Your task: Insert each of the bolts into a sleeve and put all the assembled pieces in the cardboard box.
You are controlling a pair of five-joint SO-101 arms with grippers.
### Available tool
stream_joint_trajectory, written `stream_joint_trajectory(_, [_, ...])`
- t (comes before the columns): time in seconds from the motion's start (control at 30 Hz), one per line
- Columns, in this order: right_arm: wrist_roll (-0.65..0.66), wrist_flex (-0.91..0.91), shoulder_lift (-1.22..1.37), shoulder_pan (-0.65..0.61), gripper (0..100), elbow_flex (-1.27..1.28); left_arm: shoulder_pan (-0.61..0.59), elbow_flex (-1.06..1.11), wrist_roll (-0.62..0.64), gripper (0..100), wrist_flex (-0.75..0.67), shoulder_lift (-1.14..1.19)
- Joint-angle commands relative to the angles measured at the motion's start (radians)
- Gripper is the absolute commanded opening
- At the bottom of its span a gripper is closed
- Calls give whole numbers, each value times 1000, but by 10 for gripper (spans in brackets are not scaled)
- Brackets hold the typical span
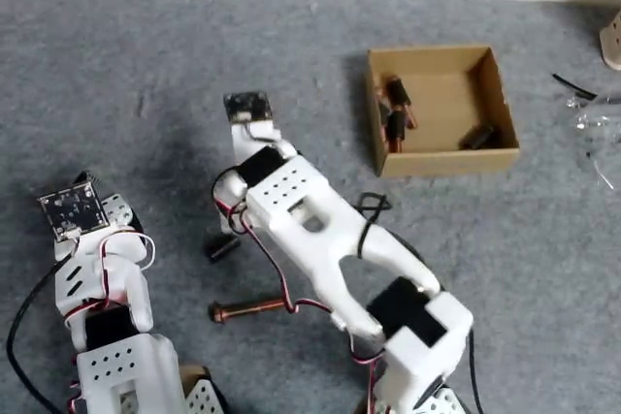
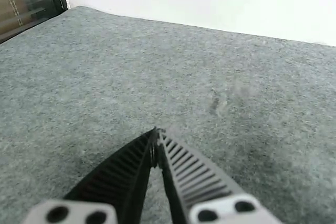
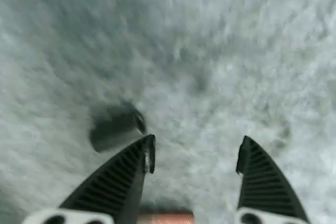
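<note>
- From where I stand, the job looks mostly done: the cardboard box (image 1: pixel 446 160) already holds some assembled pieces (image 1: pixel 397 111). Two lie along one wall, dark sleeves with copper showing. A third dark one sits near the opposite corner, and I can't tell whether a bolt is inside it.
- One pair looks left to do. A lone black sleeve (image 3: pixel 115 124) and a bare copper bolt (image 1: pixel 247 310) lie loose on the grey carpet (image 2: pixel 236 77), near each other but apart, and nothing has been threaded together yet.
- The right gripper (image 3: pixel 197 142) hangs over that pair with its fingers spread wide and nothing between them. The sleeve lies just outside one fingertip, not in the gap. The bolt's copper end shows back near the roots of the fingers, close beside the left one.
- The box is well away from the right gripper, off past the far side of that arm.
- The left gripper (image 2: pixel 157 135) has its fingers pressed together, tips touching and holding nothing. Ahead of it is only bare carpet, with neither part near it.
- By my reckoning, what remains is to pick up one of the two parts, push the bolt into the sleeve, and carry the result across to the box.
</note>
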Motion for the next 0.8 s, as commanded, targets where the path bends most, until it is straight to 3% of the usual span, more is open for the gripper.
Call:
stream_joint_trajectory(0.0, [-89, 85, -4, -68, 235, -24, 12, -2, 3, 14, -23, 5])
stream_joint_trajectory(0.1, [-227, 82, 5, -136, 235, -50, 12, -2, 3, 14, -23, 5])
stream_joint_trajectory(0.47, [-253, -150, 5, -185, 235, -107, 10, -4, 5, 14, -25, -1])
stream_joint_trajectory(0.67, [-493, -151, 5, -202, 235, -105, 2, -4, 3, 14, -25, 5])
stream_joint_trajectory(0.77, [-531, -154, 7, -213, 235, -105, -8, -1, 8, 14, -51, 5])
